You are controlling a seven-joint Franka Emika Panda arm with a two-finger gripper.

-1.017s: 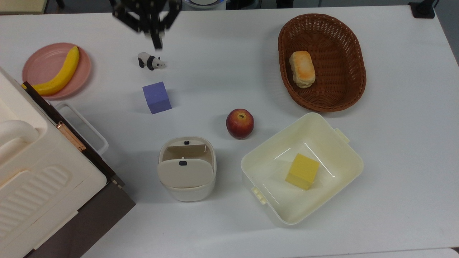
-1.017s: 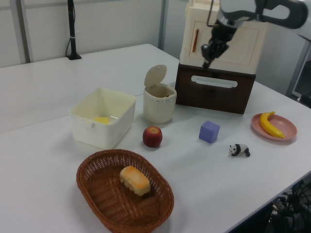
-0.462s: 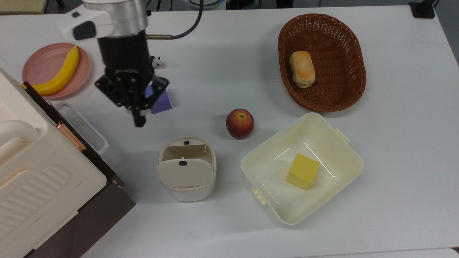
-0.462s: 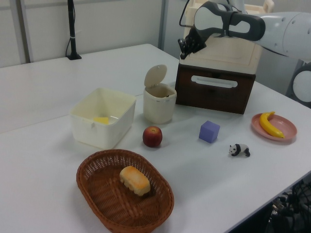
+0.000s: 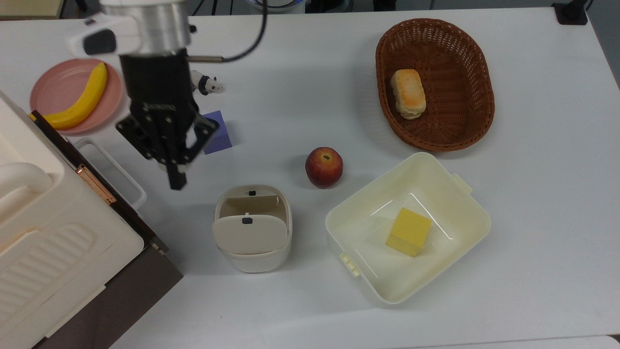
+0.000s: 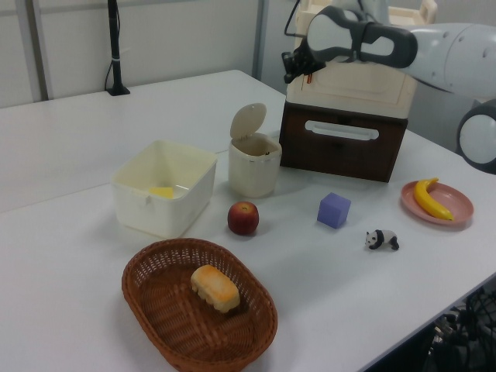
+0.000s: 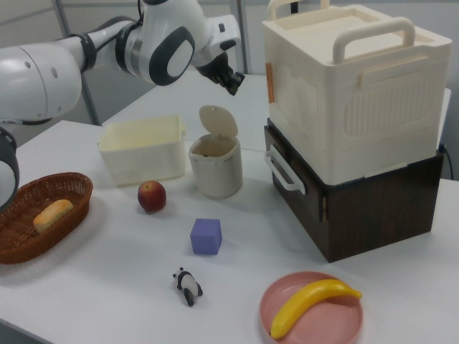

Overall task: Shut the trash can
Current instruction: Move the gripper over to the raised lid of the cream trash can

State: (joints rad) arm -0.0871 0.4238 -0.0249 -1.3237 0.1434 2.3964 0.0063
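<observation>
Hovering gripper [image 5: 176,180], fingers together, empty, above worktop [image 5: 310,72]; trash can [image 5: 253,228] lid [image 5: 249,234] upright, awaiting push.

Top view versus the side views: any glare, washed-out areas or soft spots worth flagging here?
Top view: the white table is evenly lit, with soft shadows beside the apple and the trash can, and bright reflections inside the cream tub. Left view: hazier and paler, the hand looks soft. Right view: clearer contrast, no strong glare.
</observation>
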